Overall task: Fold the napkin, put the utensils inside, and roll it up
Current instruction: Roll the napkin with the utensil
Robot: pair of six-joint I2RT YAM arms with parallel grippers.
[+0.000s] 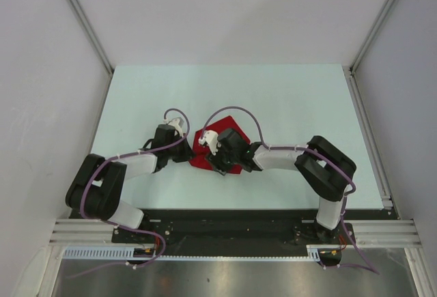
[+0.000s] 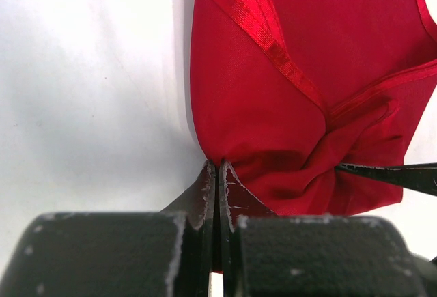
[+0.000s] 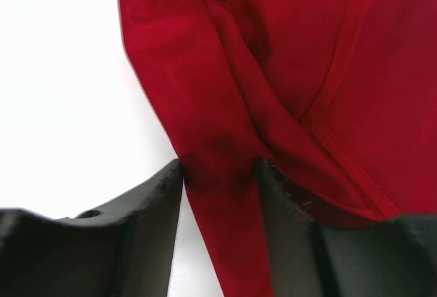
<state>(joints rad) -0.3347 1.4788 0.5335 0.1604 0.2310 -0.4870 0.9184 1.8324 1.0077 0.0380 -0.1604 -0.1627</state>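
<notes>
The napkin (image 1: 232,123) lies bunched near the middle of the table (image 1: 287,99), and both arms reach in to it from the near edge. It is the only thing here that could hold anything. Its layers are folded over one another, with a shiny hemmed band (image 2: 273,44) running slantwise across the upper layer. I cannot tell whether anything sits inside those folds.

The left gripper (image 2: 213,174) is at the napkin's left side. Its two fingers are pressed almost flat together, with a corner of red cloth nipped at their tips. The right gripper (image 3: 218,174) comes in over the napkin from the right. Its fingers stand narrowly apart, with a raised ridge of cloth between them, not yet pinched. In the left wrist view, one dark finger (image 2: 389,175) of the right gripper pokes into the crumpled part of the napkin, just beside the left fingertips.

Around the napkin the tabletop is a pale mint sheet. Beyond it, plain grey-white wall panels (image 1: 41,72) close in on the left, far and right sides, joined by slanting aluminium posts (image 1: 82,17). On the near side of the napkin, past the arm bases, a metal rail (image 1: 232,232) runs along the table's edge. Purple cables (image 1: 235,110) loop above the napkin from each wrist.
</notes>
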